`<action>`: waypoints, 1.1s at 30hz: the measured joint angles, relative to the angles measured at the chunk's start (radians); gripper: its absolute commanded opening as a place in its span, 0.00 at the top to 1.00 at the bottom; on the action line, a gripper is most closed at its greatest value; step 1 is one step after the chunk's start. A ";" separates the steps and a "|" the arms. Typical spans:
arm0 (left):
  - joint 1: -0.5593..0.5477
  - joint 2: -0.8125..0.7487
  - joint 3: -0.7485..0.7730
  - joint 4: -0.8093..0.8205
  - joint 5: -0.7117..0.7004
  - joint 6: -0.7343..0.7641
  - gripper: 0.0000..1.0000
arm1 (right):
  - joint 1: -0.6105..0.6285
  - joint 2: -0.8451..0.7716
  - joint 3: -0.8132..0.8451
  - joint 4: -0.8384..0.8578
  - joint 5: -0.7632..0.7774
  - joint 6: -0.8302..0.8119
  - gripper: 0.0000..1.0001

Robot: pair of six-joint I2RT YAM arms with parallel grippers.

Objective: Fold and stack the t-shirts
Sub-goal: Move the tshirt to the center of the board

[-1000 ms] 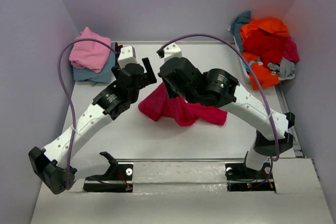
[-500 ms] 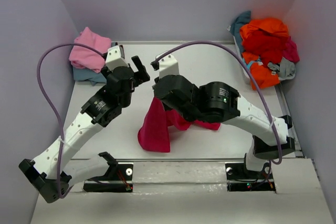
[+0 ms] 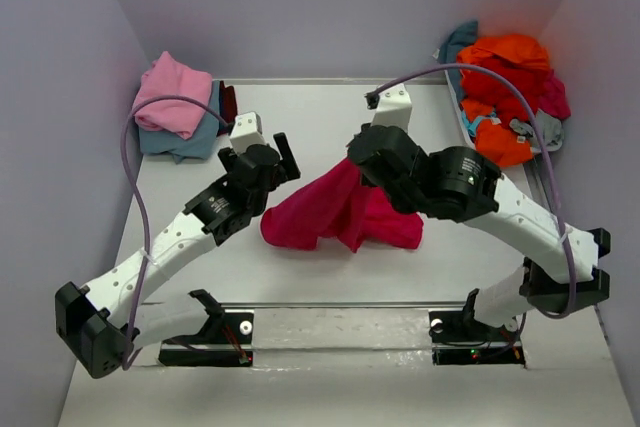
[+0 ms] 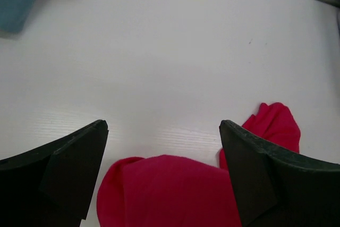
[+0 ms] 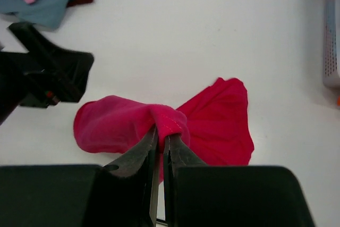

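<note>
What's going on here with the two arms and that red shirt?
The right gripper is shut on a fold of the magenta-red shirt, holding it up mid-table while the rest drapes onto the table. The left gripper hovers open over the shirt's left end, gripping nothing. A folded stack sits in the far left corner, and an unfolded heap waits at the far right.

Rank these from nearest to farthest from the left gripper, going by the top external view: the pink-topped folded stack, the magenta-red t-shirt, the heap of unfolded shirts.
1. magenta-red t-shirt: mid-table, right beside the left gripper.
2. folded stack: far-left corner of the table.
3. heap of unfolded shirts: far-right corner, plainly the farthest.
</note>
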 measured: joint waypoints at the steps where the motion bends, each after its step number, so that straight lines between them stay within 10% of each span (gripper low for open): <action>1: -0.004 0.004 -0.019 0.000 0.005 -0.007 0.01 | -0.045 -0.028 -0.064 0.027 -0.017 0.014 0.93; 8: -0.016 0.013 -0.077 0.003 0.017 -0.038 0.01 | -0.388 -0.051 -0.447 0.201 -0.264 0.033 0.93; 27: -0.015 0.086 -0.077 0.058 0.071 -0.044 0.01 | -0.703 0.338 -0.183 0.359 -0.659 -0.049 0.92; 33: -0.014 0.153 -0.077 0.084 0.105 -0.044 0.01 | -0.694 0.327 -0.282 0.440 -0.738 -0.045 0.33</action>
